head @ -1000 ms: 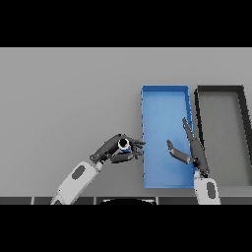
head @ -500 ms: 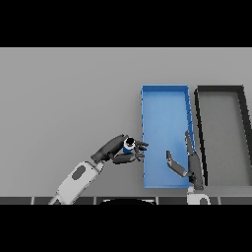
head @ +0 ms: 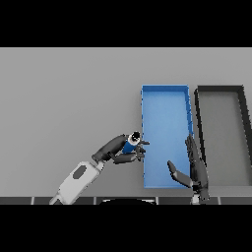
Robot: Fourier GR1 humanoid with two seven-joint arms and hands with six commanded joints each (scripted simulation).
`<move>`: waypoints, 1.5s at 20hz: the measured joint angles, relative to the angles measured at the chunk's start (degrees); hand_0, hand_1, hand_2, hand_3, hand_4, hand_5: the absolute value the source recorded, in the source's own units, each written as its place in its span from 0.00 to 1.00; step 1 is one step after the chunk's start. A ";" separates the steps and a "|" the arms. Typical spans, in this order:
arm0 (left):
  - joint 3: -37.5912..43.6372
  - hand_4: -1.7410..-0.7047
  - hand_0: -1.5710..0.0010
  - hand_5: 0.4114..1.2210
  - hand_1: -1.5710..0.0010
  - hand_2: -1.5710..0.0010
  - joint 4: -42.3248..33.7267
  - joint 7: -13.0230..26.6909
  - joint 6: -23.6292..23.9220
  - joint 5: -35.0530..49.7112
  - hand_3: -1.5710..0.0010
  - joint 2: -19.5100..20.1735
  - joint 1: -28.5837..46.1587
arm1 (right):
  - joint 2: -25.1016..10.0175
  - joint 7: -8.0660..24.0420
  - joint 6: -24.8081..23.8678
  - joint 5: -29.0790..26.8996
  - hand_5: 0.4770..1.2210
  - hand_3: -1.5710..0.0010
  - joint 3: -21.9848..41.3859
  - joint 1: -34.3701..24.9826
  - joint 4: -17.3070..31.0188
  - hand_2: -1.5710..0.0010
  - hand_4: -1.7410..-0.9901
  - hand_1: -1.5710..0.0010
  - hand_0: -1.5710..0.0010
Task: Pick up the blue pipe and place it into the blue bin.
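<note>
**Pipe held beside the bin's left wall**

Blue pipe (head: 131,143) clamped in the left hand (head: 119,149), fingers and thumb curled round it. Short and cylindrical, with a dark open end ringed in pale grey facing up and to the right. Raised over the grey table (head: 69,98), just beside the left wall of the blue bin (head: 165,96), outside it and level with the bin's lower half. Fingertips reaching to that wall's edge; whether touching it cannot be told.

Left arm entering from the lower left, white and grey, slanting up toward the bin.

Blue bin long and rectangular, running away from the robot, right of centre. Nothing but the right hand over its blue floor.

Right hand (head: 196,170) at the bin's near right corner, fingers straight and close together, pointing away from the robot, thumb out to the left over the bin floor. Holding nothing.

Dark bin (head: 219,89) just beside the blue one on the right, same shape, grey floor inside.
</note>
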 measured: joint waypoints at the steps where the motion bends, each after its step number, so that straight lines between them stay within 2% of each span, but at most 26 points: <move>1: 0.29 0.01 0.00 1.00 0.00 0.00 -0.30 -0.54 -0.21 0.36 0.08 0.11 -0.19 | -1.50 2.40 1.98 -2.31 0.07 1.00 0.09 -0.73 -1.73 1.00 0.60 1.00 1.00; 4: 0.10 0.01 0.00 1.00 0.00 0.00 -0.69 -0.39 -0.42 -0.15 0.08 0.21 -0.52 | -4.97 12.36 7.69 -7.20 0.04 1.00 1.56 -5.14 -2.92 1.00 0.55 1.00 1.00; 7: -0.16 0.01 0.00 1.00 0.00 0.00 -0.63 0.31 -0.39 -0.77 0.08 0.19 -0.55 | -7.21 16.83 11.20 -8.38 0.03 1.00 4.27 -11.88 -4.54 1.00 0.53 1.00 1.00; 11: -0.85 0.01 0.00 1.00 0.00 0.00 -1.12 0.27 -0.61 -1.29 0.08 0.08 -0.20 | -8.68 25.76 12.28 -10.20 0.01 1.00 7.02 -21.29 -6.47 1.00 0.55 1.00 1.00; 14: -0.33 0.01 0.00 1.00 0.00 0.00 -1.06 0.46 -1.15 -0.65 0.08 0.45 -0.30 | -8.50 28.42 13.26 -10.40 0.03 1.00 9.16 -27.98 -4.80 1.00 0.58 1.00 1.00; 16: -0.85 0.11 0.00 1.00 0.00 0.00 -0.65 -0.95 -1.48 -1.04 0.05 -0.15 -0.12 | -7.93 30.27 13.85 -10.34 0.04 1.00 10.52 -31.71 -3.20 1.00 0.63 1.00 1.00; 19: -0.36 0.19 0.00 1.00 0.00 0.00 -0.84 -1.74 -2.84 0.12 0.03 0.75 0.18 | -6.39 31.08 13.89 -9.69 0.06 1.00 12.47 -37.39 -1.69 1.00 0.66 1.00 1.00; 20: 0.07 0.21 0.00 1.00 0.00 0.00 -0.09 -2.06 -2.68 -0.35 0.02 0.38 -0.90 | -5.98 33.10 13.40 -9.76 0.05 1.00 13.08 -39.06 -1.81 1.00 0.68 1.00 1.00; 22: -0.07 0.23 0.00 1.00 0.00 0.00 -0.16 -1.83 -2.78 -1.00 0.01 0.23 -0.43 | -5.33 34.49 13.25 -9.54 0.04 1.00 13.15 -41.82 -0.66 1.00 0.71 1.00 1.00; 24: 0.43 0.26 0.00 1.00 0.00 0.00 0.51 -3.43 -3.08 -1.72 0.01 0.58 -0.63 | -4.10 35.54 13.53 -9.63 0.03 1.00 13.88 -44.01 1.20 0.99 0.71 1.00 1.00; 25: 0.51 0.21 0.00 1.00 0.00 0.00 0.29 -2.65 -3.06 -1.57 0.01 0.67 -0.53 | -3.21 36.51 13.56 -9.79 0.02 0.98 14.22 -45.54 2.49 0.96 0.67 0.98 0.99; 26: 0.46 0.17 0.00 1.00 0.00 0.00 0.14 -1.14 -2.67 -1.49 0.18 0.37 -0.41 | -2.90 37.20 13.96 -10.66 0.01 0.93 13.60 -47.30 3.60 0.90 0.60 0.91 0.93; 27: 0.50 0.13 0.00 1.00 0.00 0.00 0.01 -1.52 -3.09 -1.15 0.24 0.31 -0.20 | -2.89 37.38 14.64 -11.33 0.00 0.84 13.57 -48.27 4.09 0.80 0.52 0.81 0.83; 28: 0.14 0.11 0.00 1.00 0.03 0.00 -0.06 -0.08 -2.12 -3.07 0.29 0.81 -0.72 | -2.73 37.86 15.21 -11.39 0.00 0.67 13.67 -49.33 4.89 0.69 0.50 0.69 0.70; 29: -0.87 0.09 0.00 1.00 0.02 0.00 -0.69 1.72 -2.35 -5.04 0.29 2.06 -1.27 | -2.59 37.38 15.82 -10.90 0.01 0.58 14.01 -49.51 5.73 0.55 0.41 0.55 0.56; 30: -0.97 0.07 0.00 1.00 0.02 0.00 -1.58 2.18 -1.57 -5.34 0.23 1.92 -0.63 | -2.27 36.91 15.93 -10.93 0.05 0.51 13.77 -50.53 6.47 0.44 0.34 0.44 0.45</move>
